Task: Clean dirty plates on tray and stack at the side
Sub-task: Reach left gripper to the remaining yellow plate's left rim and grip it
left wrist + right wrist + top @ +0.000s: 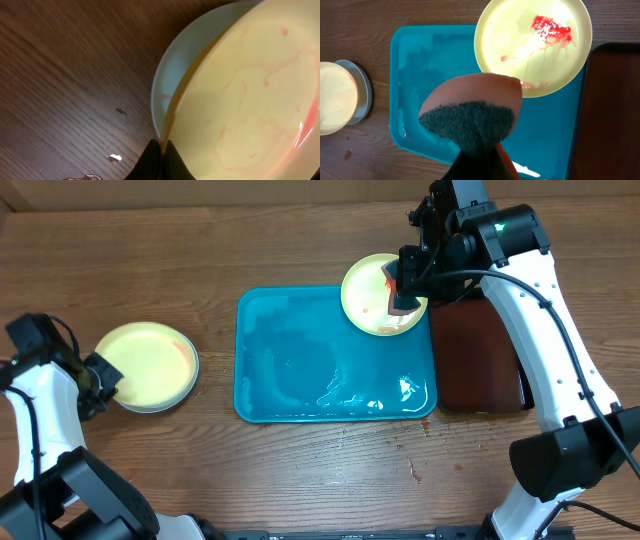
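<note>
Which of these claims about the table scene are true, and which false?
1. The right jaws hold a sponge. True.
2. The plate on the teal tray is spotless. False: it carries red sauce.
3. All three plates lie on that tray. False: a yellow-green plate lies over a light-blue plate on the table, left of it.
4. A dark reddish tray lies beside the teal tray. True.
5. The left jaws are wide open. False: they are shut on that yellow-green plate's rim.
</note>
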You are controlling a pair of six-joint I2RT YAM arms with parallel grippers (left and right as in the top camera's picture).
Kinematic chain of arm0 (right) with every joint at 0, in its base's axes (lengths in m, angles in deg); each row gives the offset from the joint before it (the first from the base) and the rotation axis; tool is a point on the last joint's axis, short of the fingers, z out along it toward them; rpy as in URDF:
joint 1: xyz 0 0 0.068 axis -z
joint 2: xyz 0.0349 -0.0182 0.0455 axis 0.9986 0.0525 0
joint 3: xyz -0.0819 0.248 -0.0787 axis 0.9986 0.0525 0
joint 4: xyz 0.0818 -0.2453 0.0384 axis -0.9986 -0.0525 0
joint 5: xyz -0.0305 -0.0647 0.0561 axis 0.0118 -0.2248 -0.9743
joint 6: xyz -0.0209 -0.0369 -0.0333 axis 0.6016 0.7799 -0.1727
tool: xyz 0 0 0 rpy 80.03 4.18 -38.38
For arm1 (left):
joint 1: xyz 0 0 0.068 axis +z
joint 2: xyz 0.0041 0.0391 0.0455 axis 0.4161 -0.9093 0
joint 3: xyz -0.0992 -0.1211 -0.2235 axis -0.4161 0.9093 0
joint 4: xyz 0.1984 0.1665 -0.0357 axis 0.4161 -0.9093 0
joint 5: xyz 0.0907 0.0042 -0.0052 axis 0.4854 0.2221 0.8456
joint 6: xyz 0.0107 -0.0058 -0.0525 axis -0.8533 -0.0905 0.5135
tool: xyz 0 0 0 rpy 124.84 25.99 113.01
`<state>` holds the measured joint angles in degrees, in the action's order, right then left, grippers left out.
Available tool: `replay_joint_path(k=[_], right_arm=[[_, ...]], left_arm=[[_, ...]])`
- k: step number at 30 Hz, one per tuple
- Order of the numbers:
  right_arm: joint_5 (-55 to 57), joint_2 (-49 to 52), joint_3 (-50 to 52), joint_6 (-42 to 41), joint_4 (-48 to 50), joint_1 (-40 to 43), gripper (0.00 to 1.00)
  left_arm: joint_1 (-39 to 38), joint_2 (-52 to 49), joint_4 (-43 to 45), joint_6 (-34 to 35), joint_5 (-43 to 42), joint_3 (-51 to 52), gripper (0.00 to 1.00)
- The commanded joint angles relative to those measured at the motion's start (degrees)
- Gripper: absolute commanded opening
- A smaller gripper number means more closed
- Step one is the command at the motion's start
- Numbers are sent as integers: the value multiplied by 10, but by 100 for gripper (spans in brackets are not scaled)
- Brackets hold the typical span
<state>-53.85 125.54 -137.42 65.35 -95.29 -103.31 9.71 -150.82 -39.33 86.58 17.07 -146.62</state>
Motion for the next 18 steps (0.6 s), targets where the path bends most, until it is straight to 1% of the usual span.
replay_joint_path(k=[1, 5, 6, 8, 10, 12, 15, 16, 18], right_arm=[[4, -2, -5, 1, 2, -1, 4], [4, -2, -5, 0, 2, -1, 4], [4, -2, -5, 0, 2, -1, 4], [4, -2, -5, 0, 2, -1, 4], [4, -2, -5, 0, 1, -1, 4], [4, -2, -5, 0, 0, -1, 4], [4, -2, -5, 0, 0, -1, 4], [4, -2, -5, 0, 0, -1, 4], [4, -2, -5, 0, 0, -1, 4]], left_arm=[[6, 9, 21, 29, 29, 29, 4], [6, 9, 54, 29, 33, 59, 4], [6, 8, 61, 29, 32, 63, 6], [5, 7, 69, 29, 31, 67, 22], [4, 7, 74, 29, 21, 67, 41], [4, 7, 80, 28, -4, 67, 65], [4, 7, 94, 16, -49, 67, 77], [3, 7, 99, 6, -70, 66, 80], [-1, 8, 101, -7, -101, 62, 82]])
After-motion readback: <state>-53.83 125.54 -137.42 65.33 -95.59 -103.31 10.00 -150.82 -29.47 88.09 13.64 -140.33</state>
